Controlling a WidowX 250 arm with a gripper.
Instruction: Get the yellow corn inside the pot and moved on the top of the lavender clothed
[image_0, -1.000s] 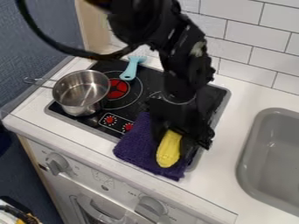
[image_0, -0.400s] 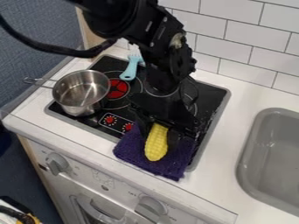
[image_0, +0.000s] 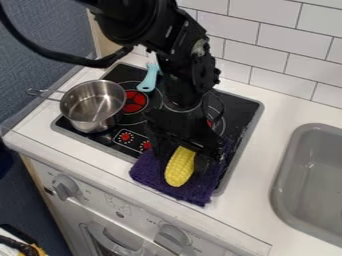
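Hanging over the purple cloth (image_0: 148, 173), gripper (image_0: 182, 160) is open. Yellow corn (image_0: 178, 173) is seen just below it, shifted leftward alongside it over the cloth. Placement judged nearly done; pot (image_0: 92, 103), farther left, left corn-free.

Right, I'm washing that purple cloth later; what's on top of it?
The yellow corn shows over the purple cloth, the gripper at its upper end. Whether corn touches cloth, and what they cover, can't be seen.
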